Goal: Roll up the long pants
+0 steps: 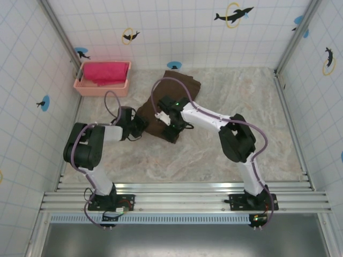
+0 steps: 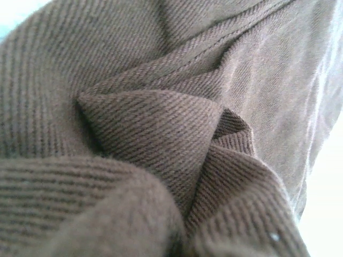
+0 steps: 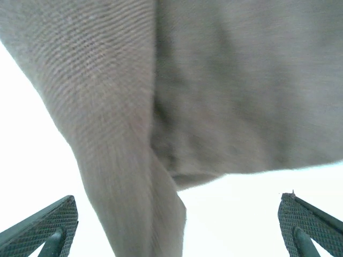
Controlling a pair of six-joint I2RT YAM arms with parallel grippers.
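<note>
Currently the long pants [image 1: 179,85] lie bunched on the counter [image 1: 225,155], just right of the pink basket [image 1: 102,89]. There the right claw [image 3: 177,199] stands spread wide, a fold hanging inside it (not pinched). The left claw [image 1: 140,127] sits at their basket-side edge, grip impossible to tell.

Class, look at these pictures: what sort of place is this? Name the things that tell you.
Probably a robot test cell, dressed like a tiled bathroom: two robot arms bolted to an aluminium rail, enclosed by white tile-patterned walls with dolphin stickers, over a marble-look tabletop.
</note>
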